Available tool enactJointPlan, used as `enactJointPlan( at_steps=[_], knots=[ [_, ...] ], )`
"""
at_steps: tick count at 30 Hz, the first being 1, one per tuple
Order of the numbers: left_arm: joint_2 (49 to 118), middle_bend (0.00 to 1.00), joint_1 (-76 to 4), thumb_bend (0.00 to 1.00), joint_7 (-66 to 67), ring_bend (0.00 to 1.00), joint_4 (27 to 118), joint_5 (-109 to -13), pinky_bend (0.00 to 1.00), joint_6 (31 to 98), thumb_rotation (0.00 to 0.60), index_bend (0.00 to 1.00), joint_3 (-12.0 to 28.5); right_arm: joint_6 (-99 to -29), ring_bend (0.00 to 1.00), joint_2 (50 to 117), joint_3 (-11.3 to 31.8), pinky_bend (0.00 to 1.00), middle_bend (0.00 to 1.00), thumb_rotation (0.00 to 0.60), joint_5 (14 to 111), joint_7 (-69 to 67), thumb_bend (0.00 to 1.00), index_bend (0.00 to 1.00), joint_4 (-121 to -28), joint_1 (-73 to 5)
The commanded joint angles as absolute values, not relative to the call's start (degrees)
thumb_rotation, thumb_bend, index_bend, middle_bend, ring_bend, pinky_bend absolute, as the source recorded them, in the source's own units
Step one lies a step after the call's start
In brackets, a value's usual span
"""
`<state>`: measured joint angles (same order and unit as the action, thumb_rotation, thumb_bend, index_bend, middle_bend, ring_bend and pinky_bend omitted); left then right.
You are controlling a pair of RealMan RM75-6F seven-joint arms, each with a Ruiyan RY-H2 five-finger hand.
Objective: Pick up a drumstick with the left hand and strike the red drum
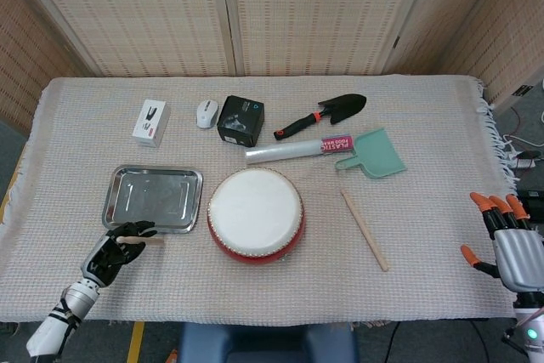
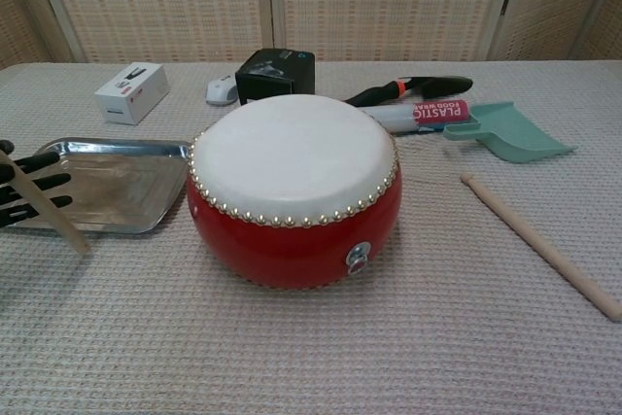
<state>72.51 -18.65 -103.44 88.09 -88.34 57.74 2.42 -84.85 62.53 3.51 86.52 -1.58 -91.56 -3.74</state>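
steel tray point(image 1: 153, 197) beside red drum point(image 1: 255, 214)

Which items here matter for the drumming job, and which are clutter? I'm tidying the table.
Needed: left robot hand holding a wooden drumstick; round red drum with white skin.

Clutter: second wooden drumstick, metal tray, teal plastic scoop, black garden trowel.

Toward the table's far edge you have a small white box point(image 1: 152, 122), a white computer mouse point(image 1: 206, 113), a black box point(image 1: 240, 119) and a black trowel with red-and-black handle point(image 1: 321, 115). Nearer lie a plastic-wrap roll point(image 1: 297, 150), a teal dustpan point(image 1: 374, 155) and, leftward, a shiny metal tray point(image 1: 153, 198).
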Motion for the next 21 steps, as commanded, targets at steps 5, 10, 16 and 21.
enactJointPlan(
  at_steps=[5, 10, 16, 21],
  knots=[
    [73.6, 0.45, -22.4, 0.36, -122.1, 0.35, 79.3, -91.4, 0.32, 55.6, 0.6, 0.59, -0.5, -84.8, 0.0, 62.5, 3.4, 0.03, 0.13, 0.6, 86.4, -1.4, 0.25, 0.09, -91.8, -3.6],
    [75.1, 0.54, -22.9, 0.36, -123.9, 0.48, 77.8, -86.4, 0.4, 52.4, 0.6, 0.58, 0.0, -84.9, 0.0, 62.4, 3.4, 0.03, 0.13, 0.6, 86.3, -1.3, 0.25, 0.09, -92.0, -3.6],
    [75.7, 0.58, -22.3, 0.37, -122.7, 0.51, 77.7, -83.3, 0.46, 52.0, 0.6, 0.56, 1.1, -84.8, 0.0, 62.4, 3.3, 0.03, 0.13, 0.6, 86.4, -1.5, 0.25, 0.09, -92.1, -3.5],
    [77.3, 0.58, -21.3, 0.37, -115.6, 0.53, 77.3, -82.9, 0.51, 54.1, 0.6, 0.53, 1.2, -84.7, 0.0, 62.5, 3.2, 0.03, 0.13, 0.6, 86.4, -1.7, 0.25, 0.09, -91.9, -3.6]
  ],
)
